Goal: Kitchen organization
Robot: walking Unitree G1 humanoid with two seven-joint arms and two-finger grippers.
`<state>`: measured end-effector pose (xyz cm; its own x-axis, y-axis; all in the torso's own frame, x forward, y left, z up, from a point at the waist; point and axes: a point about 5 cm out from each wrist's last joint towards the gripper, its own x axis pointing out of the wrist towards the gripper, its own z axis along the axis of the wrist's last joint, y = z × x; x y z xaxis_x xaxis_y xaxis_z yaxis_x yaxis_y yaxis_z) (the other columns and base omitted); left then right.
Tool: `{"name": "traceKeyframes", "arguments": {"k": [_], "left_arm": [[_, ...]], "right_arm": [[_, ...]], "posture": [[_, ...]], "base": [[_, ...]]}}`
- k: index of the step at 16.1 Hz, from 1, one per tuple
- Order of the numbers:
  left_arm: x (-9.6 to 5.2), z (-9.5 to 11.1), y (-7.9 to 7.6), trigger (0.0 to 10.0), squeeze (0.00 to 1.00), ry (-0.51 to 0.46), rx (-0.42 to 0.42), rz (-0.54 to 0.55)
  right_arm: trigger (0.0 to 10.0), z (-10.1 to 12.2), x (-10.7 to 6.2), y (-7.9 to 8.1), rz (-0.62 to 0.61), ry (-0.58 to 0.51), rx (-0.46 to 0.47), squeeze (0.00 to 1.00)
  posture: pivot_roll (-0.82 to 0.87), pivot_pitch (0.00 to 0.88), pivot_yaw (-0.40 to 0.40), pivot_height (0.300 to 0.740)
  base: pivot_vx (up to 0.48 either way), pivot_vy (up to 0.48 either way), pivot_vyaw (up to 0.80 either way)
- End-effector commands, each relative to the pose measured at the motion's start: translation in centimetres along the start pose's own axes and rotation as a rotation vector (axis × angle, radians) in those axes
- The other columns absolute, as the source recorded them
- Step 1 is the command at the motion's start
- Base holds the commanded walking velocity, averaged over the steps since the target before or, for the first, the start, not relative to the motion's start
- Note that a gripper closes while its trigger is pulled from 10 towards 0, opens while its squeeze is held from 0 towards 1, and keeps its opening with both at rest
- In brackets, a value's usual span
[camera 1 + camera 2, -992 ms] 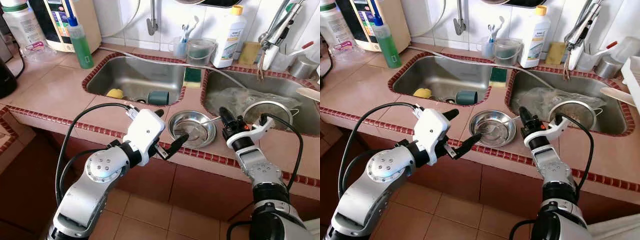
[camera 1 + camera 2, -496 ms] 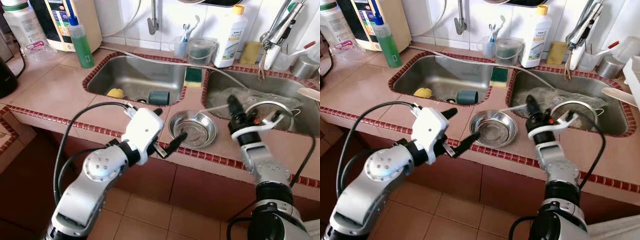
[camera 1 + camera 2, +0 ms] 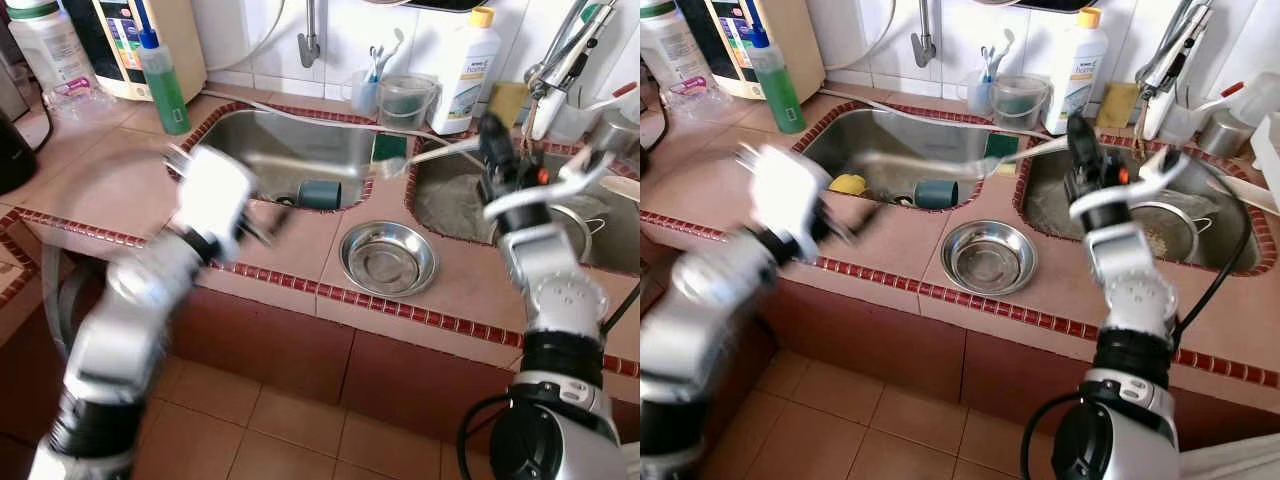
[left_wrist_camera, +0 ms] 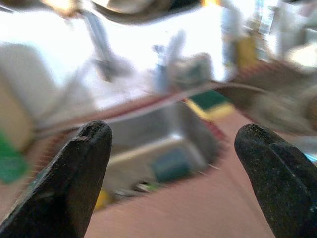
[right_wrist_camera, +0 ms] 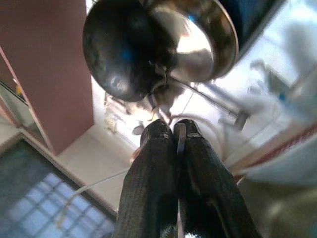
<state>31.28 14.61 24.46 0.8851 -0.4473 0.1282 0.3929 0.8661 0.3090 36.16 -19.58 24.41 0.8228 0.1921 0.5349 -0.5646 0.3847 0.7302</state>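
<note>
Right gripper (image 3: 492,140) raised, clamped on probably a fork (image 3: 440,152); blurred left gripper (image 4: 173,168) spread.

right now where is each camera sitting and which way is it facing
Left and right eye views: on the head, looking down at the tiled counter, steel bowl and both arms; they share the whole scene.
Left wrist view: along the open left pincer toward the left sink.
Right wrist view: along the right pincer, shut on a thin utensil, facing upward at hanging cookware.
</note>
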Motion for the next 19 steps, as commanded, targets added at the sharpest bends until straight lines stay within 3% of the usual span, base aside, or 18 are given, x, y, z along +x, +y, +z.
{"name": "traceKeyframes", "arguments": {"k": [1,3,5,8,10,11,14,19], "left_arm": [[0.2,0.3,1.3,10.0,0.00,-0.022,0.000,0.064],[0.4,0.4,2.1,10.0,0.00,-0.039,-0.016,0.128],[0.7,0.2,2.7,10.0,0.00,-0.068,-0.070,0.195],[1.0,-0.5,2.4,10.0,0.00,-0.051,-0.073,0.200],[1.4,-1.4,2.3,10.0,0.00,-0.007,-0.136,0.194],[1.4,-1.6,2.2,10.0,0.00,0.000,-0.161,0.181],[1.5,-2.1,2.2,10.0,0.00,0.012,-0.203,0.176],[1.7,-2.2,1.9,10.0,0.00,0.023,-0.215,0.149]], "right_arm": [[10.0,1.0,1.3,2.2,0.027,-0.021,-0.142,0.00],[10.0,0.8,1.6,2.7,0.020,0.003,-0.252,0.00],[10.0,0.7,1.6,2.2,-0.045,0.003,-0.356,0.00],[10.0,0.5,1.7,2.5,-0.080,-0.007,-0.530,0.00],[10.0,0.1,1.7,3.2,-0.075,0.003,-0.723,0.00],[10.0,-0.2,1.6,3.4,-0.068,0.011,-0.765,0.00],[10.0,-1.1,1.1,3.6,-0.054,0.029,-0.808,0.00],[10.0,-1.8,0.9,4.0,-0.035,0.045,-0.828,0.00]], "posture": [[-0.01,0.083,0.013,0.740],[-0.02,0.081,0.014,0.740],[-0.02,0.078,0.013,0.740],[-0.03,0.078,0.013,0.740],[-0.03,0.077,0.011,0.740],[-0.03,0.077,0.011,0.740],[-0.03,0.073,0.011,0.740],[-0.03,0.065,0.011,0.740]], "base": [[0.000,0.000,0.00],[0.000,0.000,0.00],[0.000,0.000,0.00],[0.000,0.000,0.00],[0.000,0.000,0.00],[0.000,0.000,0.00],[0.000,0.000,0.00],[0.000,0.372,0.00]]}}
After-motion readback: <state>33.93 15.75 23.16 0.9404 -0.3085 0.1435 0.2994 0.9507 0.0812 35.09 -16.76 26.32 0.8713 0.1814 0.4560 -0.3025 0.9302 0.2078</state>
